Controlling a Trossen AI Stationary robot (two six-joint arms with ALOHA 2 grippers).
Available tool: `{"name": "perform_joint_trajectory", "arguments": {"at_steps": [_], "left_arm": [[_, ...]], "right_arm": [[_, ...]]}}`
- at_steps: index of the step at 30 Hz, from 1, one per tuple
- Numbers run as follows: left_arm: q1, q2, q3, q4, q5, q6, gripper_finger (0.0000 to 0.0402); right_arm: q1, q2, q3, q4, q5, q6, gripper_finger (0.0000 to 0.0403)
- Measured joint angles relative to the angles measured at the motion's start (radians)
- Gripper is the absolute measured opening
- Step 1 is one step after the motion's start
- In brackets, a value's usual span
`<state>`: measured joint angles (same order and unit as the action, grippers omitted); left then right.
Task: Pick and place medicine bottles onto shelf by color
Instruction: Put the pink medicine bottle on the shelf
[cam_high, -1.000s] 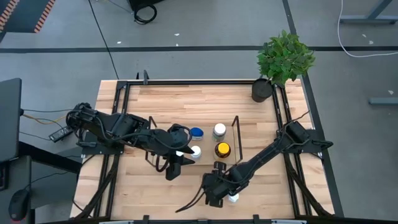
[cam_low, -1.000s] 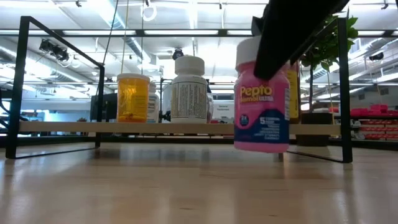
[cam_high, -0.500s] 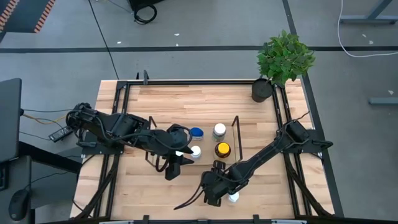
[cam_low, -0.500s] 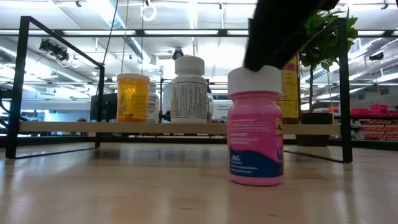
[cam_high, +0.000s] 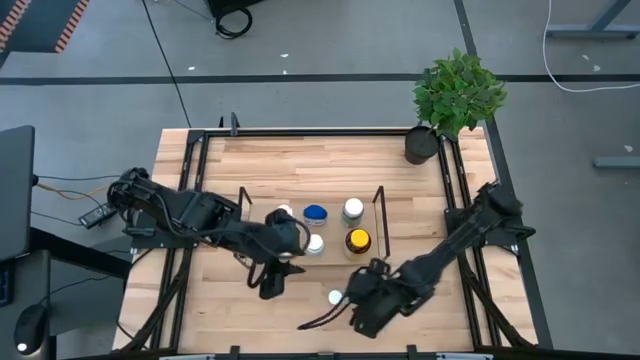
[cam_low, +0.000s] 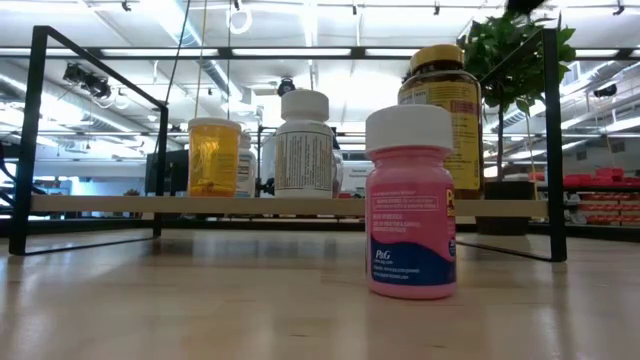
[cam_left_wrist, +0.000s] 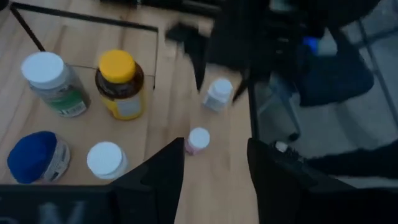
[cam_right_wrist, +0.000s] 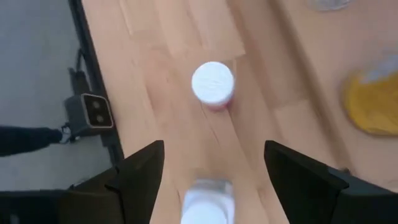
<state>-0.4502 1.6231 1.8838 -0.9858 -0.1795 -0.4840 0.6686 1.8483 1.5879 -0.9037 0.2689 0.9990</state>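
A pink bottle with a white cap (cam_high: 335, 297) stands upright on its base on the table, in front of the shelf (cam_high: 380, 210); it also shows in the low view (cam_low: 410, 205). My right gripper (cam_high: 352, 301) is open just right of it, touching nothing. A second white-capped bottle (cam_right_wrist: 208, 208) stands on the table below its open fingers. On the shelf stand a blue-capped bottle (cam_high: 316, 213), the amber yellow-capped bottle (cam_high: 358, 241) and three white-capped ones (cam_high: 352, 208). My left gripper (cam_high: 268, 290) is open and empty, near the shelf's left front.
A black pot with a green plant (cam_high: 421, 144) stands at the table's far right corner. A black frame (cam_high: 190, 200) edges the table. Bare wood lies behind the shelf and along the near edge left of the pink bottle.
My right gripper has lowered the pink bottle from the air onto the table, let go of its cap and drawn back toward the table's right edge. The bottle now stands upright on its own. My left gripper has shifted a little toward the near edge.
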Motion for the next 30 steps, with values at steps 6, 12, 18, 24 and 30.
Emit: {"name": "perform_joint_trajectory", "arguments": {"at_steps": [6,12,18,24,30], "left_arm": [[-0.028,0.042,-0.052,0.041,0.002,0.036,0.0201],[-0.026,0.121,-0.123,0.240,-0.001,0.133,0.0239],[-0.001,0.256,-0.136,0.315,0.001,0.156,0.0306],[0.015,0.371,-0.136,0.345,0.069,0.157,0.0365],[0.009,0.437,-0.136,0.385,0.107,0.183,0.0382]], "right_arm": [[0.124,-0.137,0.000,-0.097,0.173,0.095,0.0277],[0.201,-0.245,0.002,-0.265,0.338,0.234,0.0272],[0.214,-0.296,0.001,-0.393,0.344,0.329,0.0272],[0.214,-0.291,0.001,-0.400,0.344,0.314,0.0272],[0.214,-0.289,0.000,-0.402,0.344,0.310,0.0272]]}}
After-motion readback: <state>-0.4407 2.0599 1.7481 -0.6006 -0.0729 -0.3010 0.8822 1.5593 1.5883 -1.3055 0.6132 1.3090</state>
